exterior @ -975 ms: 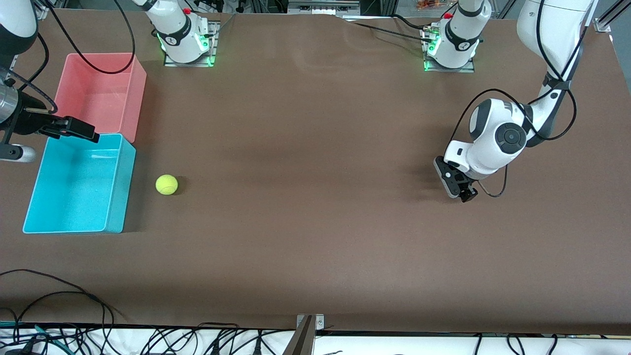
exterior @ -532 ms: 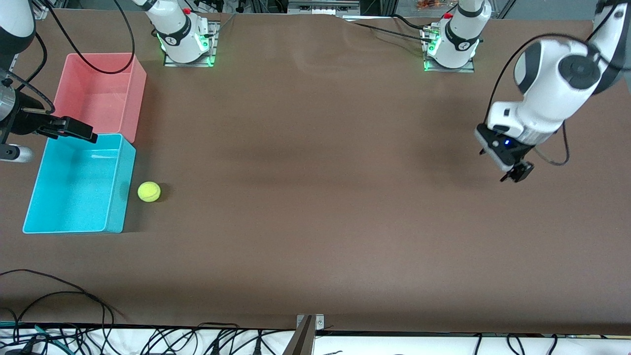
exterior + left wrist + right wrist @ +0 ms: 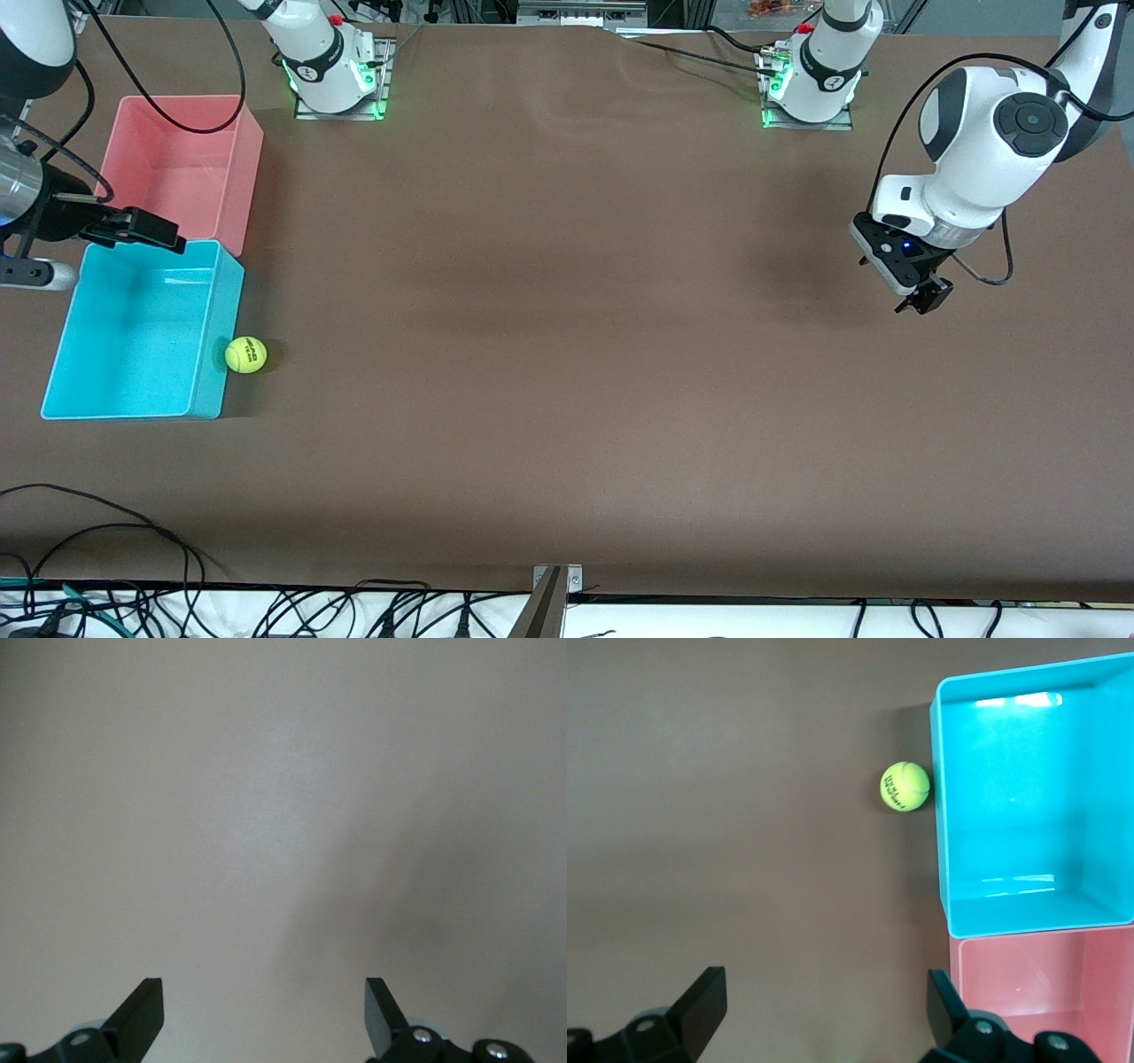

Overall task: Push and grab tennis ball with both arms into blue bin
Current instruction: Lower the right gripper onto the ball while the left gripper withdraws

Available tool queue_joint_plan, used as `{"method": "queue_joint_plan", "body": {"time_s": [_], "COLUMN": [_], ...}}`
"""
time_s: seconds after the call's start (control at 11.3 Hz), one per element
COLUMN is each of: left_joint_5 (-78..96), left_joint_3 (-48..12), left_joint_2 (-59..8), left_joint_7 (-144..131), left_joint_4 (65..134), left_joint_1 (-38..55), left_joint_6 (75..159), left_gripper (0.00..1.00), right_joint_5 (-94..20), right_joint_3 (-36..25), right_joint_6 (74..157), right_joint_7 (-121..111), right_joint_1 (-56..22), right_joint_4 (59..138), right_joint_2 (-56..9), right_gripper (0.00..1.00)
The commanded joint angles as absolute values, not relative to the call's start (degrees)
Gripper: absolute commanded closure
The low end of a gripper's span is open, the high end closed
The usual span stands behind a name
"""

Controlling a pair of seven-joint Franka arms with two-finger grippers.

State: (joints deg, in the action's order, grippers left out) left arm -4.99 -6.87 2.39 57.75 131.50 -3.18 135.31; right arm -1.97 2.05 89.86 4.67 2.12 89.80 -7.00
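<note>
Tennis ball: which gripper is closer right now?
Right. The right gripper is open above the blue bin's rim where it meets the pink bin; the tennis ball rests against the blue bin's wall. The left gripper, open, is over bare table at the left arm's end.

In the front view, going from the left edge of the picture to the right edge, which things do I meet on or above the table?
Right hand → blue bin → tennis ball → left hand. The pink bin overlaps the blue bin's span, so I leave it out.
</note>
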Motion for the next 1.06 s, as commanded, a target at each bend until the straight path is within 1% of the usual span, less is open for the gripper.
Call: {"method": "queue_joint_plan", "body": {"time_s": [0.0, 0.18, 0.35, 0.44, 0.62, 0.71, 0.8, 0.98], "left_joint_5": [-6.9, -6.2, -6.2, -6.2, -6.9, -6.9, -6.9, -6.5], "left_joint_3": [-5.6, -5.4, -5.4, -5.3, -5.3, -5.3, -5.3, -5.4], "left_joint_2": [4.4, 4.1, 4.2, 4.0, 3.3, 3.3, 3.3, 4.1], "left_joint_7": [57.3, 54.2, 42.3, 35.4, 30.7, 30.6, 30.6, 30.4], "left_joint_4": [128.9, 123.2, 119.2, 119.8, 124.5, 127.0, 127.3, 124.7], "left_joint_1": [-3.5, -3.0, -2.8, -2.8, -2.9, -3.0, -3.0, -2.8], "left_joint_6": [134.4, 126.1, 117.7, 116.6, 118.2, 121.3, 123.9, 123.6], "left_gripper": [0.00, 0.00, 0.00, 0.00, 0.00, 0.00, 0.00, 0.00], "right_joint_5": [0.1, 0.3, 0.4, 0.8, 5.2, 7.4, 8.5, 8.7], "right_joint_3": [2.1, 2.0, 2.0, 2.0, 2.1, 2.1, 2.2, 2.0], "right_joint_6": [89.6, 90.0, 92.5, 94.3, 98.9, 100.4, 103.9, 113.5], "right_joint_7": [-9.9, -22.9, -40.2, -47.4, -57.4, -61.9, -65.0, -68.1], "right_joint_1": [1.0, 1.0, 1.0, 0.9, 0.3, -0.7, -1.0, -1.0], "right_joint_4": [89.7, 89.8, 90.2, 90.4, 93.0, 94.3, 98.1, 107.3], "right_joint_2": [-8.9, -10.5, -12.2, -12.7, -13.1, -13.0, -12.2, -9.7], "right_gripper": [0.00, 0.00, 0.00, 0.00, 0.00, 0.00, 0.00, 0.00]}}
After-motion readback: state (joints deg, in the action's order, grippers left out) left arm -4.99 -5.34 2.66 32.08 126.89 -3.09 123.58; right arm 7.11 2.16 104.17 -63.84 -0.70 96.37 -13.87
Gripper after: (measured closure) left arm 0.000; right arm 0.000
